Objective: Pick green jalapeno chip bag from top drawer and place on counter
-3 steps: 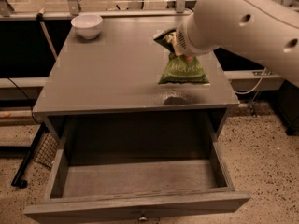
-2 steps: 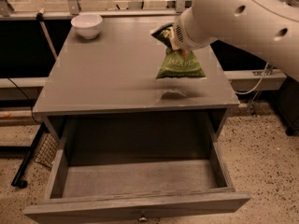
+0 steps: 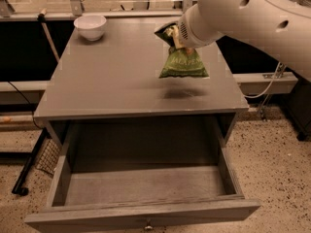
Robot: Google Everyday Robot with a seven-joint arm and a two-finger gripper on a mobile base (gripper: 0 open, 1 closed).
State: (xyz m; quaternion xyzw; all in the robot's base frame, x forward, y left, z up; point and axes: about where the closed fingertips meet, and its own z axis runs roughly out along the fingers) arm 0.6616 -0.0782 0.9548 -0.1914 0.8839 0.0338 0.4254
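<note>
- Green jalapeno chip bag [image 3: 183,64]: 1 unit, hanging above the counter [image 3: 112,76]; shadow beneath, so not yet set down.
- Gripper [image 3: 173,35]: over the counter's right side, pinching the bag's crumpled top.
- Top drawer [image 3: 146,212]: pulled open.

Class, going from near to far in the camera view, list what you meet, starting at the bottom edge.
Open drawer → front edge of the counter → chip bag, hanging over the counter from the claw that grips its top → white bowl at the far left corner.
</note>
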